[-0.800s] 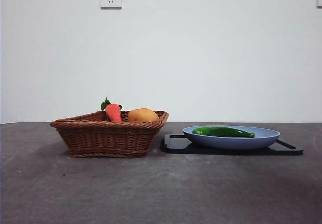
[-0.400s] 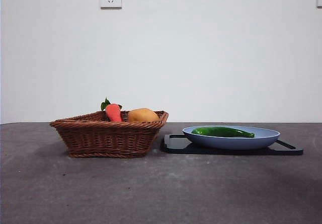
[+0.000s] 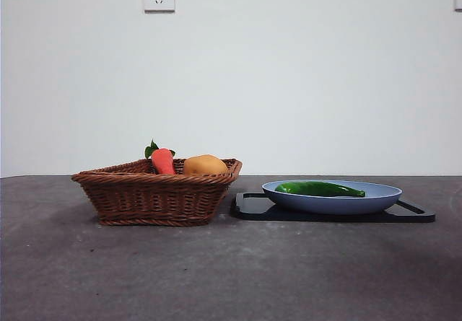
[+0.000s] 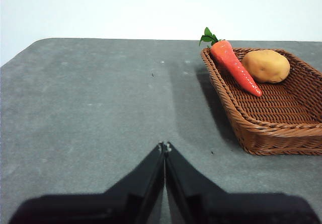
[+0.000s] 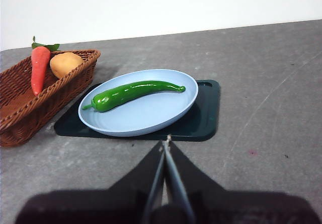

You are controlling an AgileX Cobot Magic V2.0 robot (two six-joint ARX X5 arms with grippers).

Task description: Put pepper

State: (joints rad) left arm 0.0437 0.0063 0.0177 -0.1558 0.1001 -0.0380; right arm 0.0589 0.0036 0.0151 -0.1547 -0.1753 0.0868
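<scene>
glossy pepper (image 5: 133, 93), woven wicker basket (image 3: 155, 195)

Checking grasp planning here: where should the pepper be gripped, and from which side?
Probably the pepper at mid-length, from above, jaws across its slim width. It lies flat and alone in the shallow blue plate, whose rim blocks a side approach. The right gripper is nearer.

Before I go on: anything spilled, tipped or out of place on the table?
Nothing stands out. The pepper lies whole on the blue plate, which sits on the black tray. The carrot and potato rest inside the wicker basket.
</scene>
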